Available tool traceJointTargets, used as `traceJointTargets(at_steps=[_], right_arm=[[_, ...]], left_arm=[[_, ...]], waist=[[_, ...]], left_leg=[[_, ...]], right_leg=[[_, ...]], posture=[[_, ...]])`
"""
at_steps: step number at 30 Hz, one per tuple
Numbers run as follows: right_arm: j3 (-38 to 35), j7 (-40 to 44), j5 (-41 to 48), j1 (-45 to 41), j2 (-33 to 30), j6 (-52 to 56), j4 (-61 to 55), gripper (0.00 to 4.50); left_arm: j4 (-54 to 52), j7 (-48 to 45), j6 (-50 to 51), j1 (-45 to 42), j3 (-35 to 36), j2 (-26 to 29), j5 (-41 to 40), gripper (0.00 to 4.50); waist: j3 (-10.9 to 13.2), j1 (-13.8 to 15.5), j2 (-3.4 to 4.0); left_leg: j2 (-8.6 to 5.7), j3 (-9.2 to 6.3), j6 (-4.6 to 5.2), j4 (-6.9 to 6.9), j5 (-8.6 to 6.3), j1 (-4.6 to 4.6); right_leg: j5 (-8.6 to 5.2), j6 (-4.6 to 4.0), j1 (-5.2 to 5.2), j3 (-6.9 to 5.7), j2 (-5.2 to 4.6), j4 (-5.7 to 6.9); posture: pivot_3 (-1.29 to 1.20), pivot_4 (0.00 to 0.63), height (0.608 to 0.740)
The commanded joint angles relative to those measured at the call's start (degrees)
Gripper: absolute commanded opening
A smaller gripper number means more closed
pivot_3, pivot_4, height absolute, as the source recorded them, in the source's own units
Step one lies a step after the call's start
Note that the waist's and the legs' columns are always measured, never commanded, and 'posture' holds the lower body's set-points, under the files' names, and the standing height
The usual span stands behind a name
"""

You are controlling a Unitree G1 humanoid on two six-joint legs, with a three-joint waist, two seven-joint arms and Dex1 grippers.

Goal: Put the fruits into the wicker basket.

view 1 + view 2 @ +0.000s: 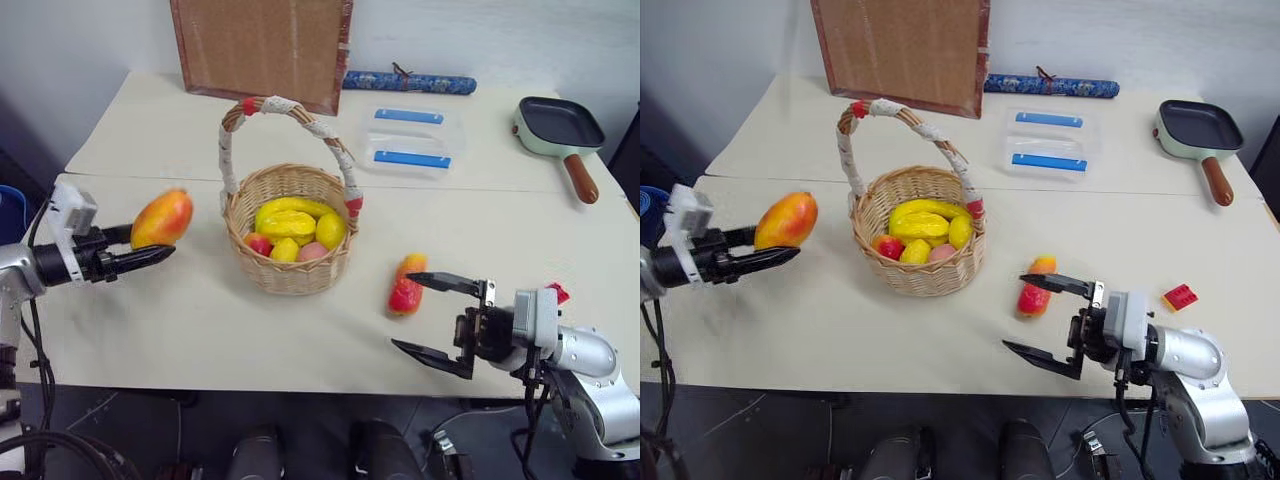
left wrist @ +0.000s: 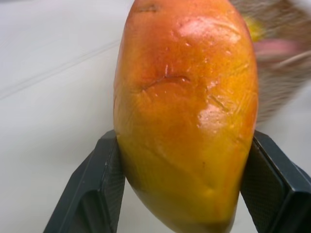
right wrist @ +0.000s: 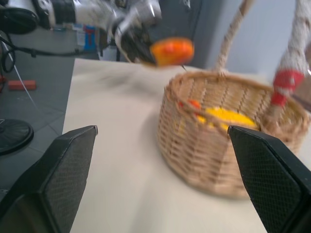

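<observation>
Left claw (image 1: 150,243) is clamped on the mango (image 1: 162,218), holding it above the desk (image 1: 200,330) with the fruit's long axis tilted up toward 1 o'clock in the head views. Largest item on the desk is the wicker basket (image 1: 290,265), standing near centre with its cloth-wrapped handle arched over it and several yellow and red toy fruits already inside. From the held mango the basket lies at 3 o'clock, near but apart; this is the relation the coming move depends on, since a carry toward 3 o'clock would bring the mango over the rim, and the handle arch is what it must clear. Right claw (image 1: 440,320) stands wide with nothing between its fingers, its opening facing 9 o'clock. The elongated red-orange fruit (image 1: 406,284) lies on the desk at 4 o'clock from the basket, long axis running roughly 12 to 6 o'clock, just beyond the right claw's upper finger. The right arm is clearly the nearer one for this second fruit.
</observation>
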Motion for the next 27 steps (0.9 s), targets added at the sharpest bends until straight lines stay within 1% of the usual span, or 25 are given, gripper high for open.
traceJointTargets(at_steps=[1,2,3,4,6,7,9,10,12,13,14,16,18,22,23,25,27], right_arm=[[-2.0,2.3,-1.1,2.1,-0.9,-4.1,-0.1,4.5],[-1.7,3.2,-1.6,2.7,-1.2,-5.0,-0.1,4.5],[-1.6,3.5,-1.9,3.0,-1.1,-5.7,0.1,4.5],[-1.6,3.6,-2.0,3.2,-0.9,-6.3,0.2,4.5],[-1.6,3.4,-2.5,3.7,-0.5,-7.5,0.7,4.5],[-1.6,3.2,-2.6,4.1,-0.2,-8.0,0.8,4.5],[-2.3,2.8,-3.0,6.5,0.6,-9.7,1.0,4.5],[-2.5,2.6,-3.0,7.6,0.8,-10.3,1.0,4.5],[-3.2,2.2,-3.3,10.0,1.3,-11.9,0.9,4.5],[-3.5,1.9,-3.4,11.1,1.5,-12.5,0.7,4.5],[-3.7,1.5,-3.6,12.1,1.8,-13.1,0.6,4.5],[-4.1,0.4,-3.8,13.6,2.2,-13.8,0.2,4.5],[-4.9,-1.1,-3.8,15.2,2.8,-14.5,-0.2,4.5],[-9.6,-2.9,-2.2,19.6,3.1,-15.4,0.7,4.5],[-11.0,-3.1,-1.4,20.6,3.2,-15.5,1.5,4.5],[-14.7,-4.4,0.7,22.9,3.8,-14.4,3.7,4.5],[-16.6,-4.5,1.0,23.9,3.6,-14.2,5.1,4.5]], left_arm=[[-10.9,2.9,6.2,-7.2,-8.2,-1.1,0.6,2.78],[-12.3,4.4,7.8,-9.6,-11.6,-1.7,2.8,2.78],[-13.0,7.5,10.2,-13.4,-15.2,-3.9,4.8,2.78],[-13.3,9.7,12.2,-16.0,-17.3,-5.5,5.9,2.78],[-13.1,14.9,16.6,-21.0,-19.2,-9.8,6.6,2.78],[-13.1,16.5,17.8,-22.4,-20.1,-10.9,7.6,2.78],[-12.6,20.1,21.1,-24.2,-20.0,-12.8,8.3,3.49],[-12.5,21.0,21.7,-24.4,-19.7,-13.1,8.5,3.7],[-12.5,22.0,21.8,-24.4,-18.4,-12.9,8.4,4.28],[-12.7,22.0,21.6,-24.1,-17.4,-12.9,7.8,4.43],[-12.7,22.4,20.7,-23.9,-16.2,-13.1,7.5,4.43],[-12.7,21.0,17.3,-22.6,-13.6,-13.4,6.3,4.43],[-13.3,17.6,13.7,-19.7,-10.3,-12.3,4.6,4.43],[-13.5,4.2,5.3,-9.4,-2.1,-8.6,-0.6,4.43],[-12.8,2.4,3.2,-7.3,-1.0,-7.9,-0.4,4.43],[-9.7,-0.4,-4.2,-2.6,0.9,-6.5,2.3,4.43],[-7.7,-1.7,-9.6,0.1,1.6,-5.5,4.5,4.43]], waist=[[0.0,0.7,0.05],[0.0,1.1,0.08],[0.1,1.5,0.1],[0.1,1.7,0.11],[0.1,1.6,0.11],[0.1,1.5,0.1],[0.1,1.0,0.1],[0.1,0.8,0.1],[0.1,0.3,0.16],[0.1,0.2,0.17],[0.1,0.2,0.17],[0.1,0.1,0.17],[0.1,0.1,0.17],[0.1,0.0,0.24],[0.1,0.0,0.24],[0.1,0.1,0.24],[0.1,0.3,0.23]], left_leg=[[0.0,-0.01,0.0,0.05,0.01,0.0],[-0.04,-0.12,0.02,0.18,0.04,-0.01],[-0.04,-0.13,0.03,0.36,0.03,0.01],[-0.06,-0.13,0.04,0.41,0.03,0.02],[-0.06,-0.12,0.11,0.63,-0.01,0.01],[-0.06,-0.12,0.14,0.67,-0.03,0.0],[-0.01,-0.11,0.13,0.67,-0.05,-0.05],[0.01,-0.11,0.11,0.58,-0.06,-0.05],[0.06,-0.13,0.07,0.51,-0.08,-0.04],[0.07,-0.14,0.07,0.49,-0.08,-0.04],[0.08,-0.15,0.07,0.49,-0.08,-0.05],[0.08,-0.15,0.07,0.57,-0.08,-0.05],[0.08,-0.15,0.06,0.67,-0.08,-0.03],[0.13,-0.17,0.0,0.61,-0.12,0.08],[0.13,-0.17,-0.01,0.61,-0.12,0.07],[0.16,-0.14,-0.03,0.65,-0.14,0.08],[0.14,-0.11,0.01,0.68,-0.16,0.09]], right_leg=[[0.0,0.0,0.01,0.01,0.01,-0.02],[0.0,0.0,0.06,-0.01,-0.01,-0.09],[0.0,0.0,0.13,0.02,0.01,-0.06],[0.0,0.01,0.17,0.05,0.01,-0.06],[0.01,0.02,0.21,0.12,0.02,0.0],[0.02,0.03,0.2,0.14,0.02,0.03],[0.02,0.03,0.09,0.18,0.07,0.1],[0.02,0.03,0.04,0.2,0.11,0.25],[0.01,0.02,0.0,0.22,0.2,0.27],[0.01,0.02,-0.01,0.22,0.22,0.27],[0.0,0.01,-0.01,0.22,0.22,0.26],[0.0,0.01,0.01,0.24,0.22,0.24],[0.0,0.01,0.02,0.33,0.21,0.14],[-0.02,-0.04,-0.02,0.45,0.22,0.15],[-0.04,-0.05,-0.01,0.43,0.25,0.15],[-0.04,-0.06,0.04,0.42,0.28,0.07],[-0.04,-0.06,0.11,0.44,0.28,0.06]], posture=[[0.0,0.15,0.74],[0.0,0.15,0.74],[0.0,0.15,0.74],[0.0,0.15,0.74],[0.0,0.15,0.74],[0.0,0.15,0.74],[0.0,0.15,0.74],[0.0,0.15,0.74],[0.0,0.15,0.74],[0.0,0.15,0.74],[0.0,0.15,0.74],[0.0,0.15,0.74],[0.0,0.15,0.74],[0.0,0.15,0.74],[0.0,0.15,0.74],[0.0,0.15,0.74],[0.0,0.15,0.74]])
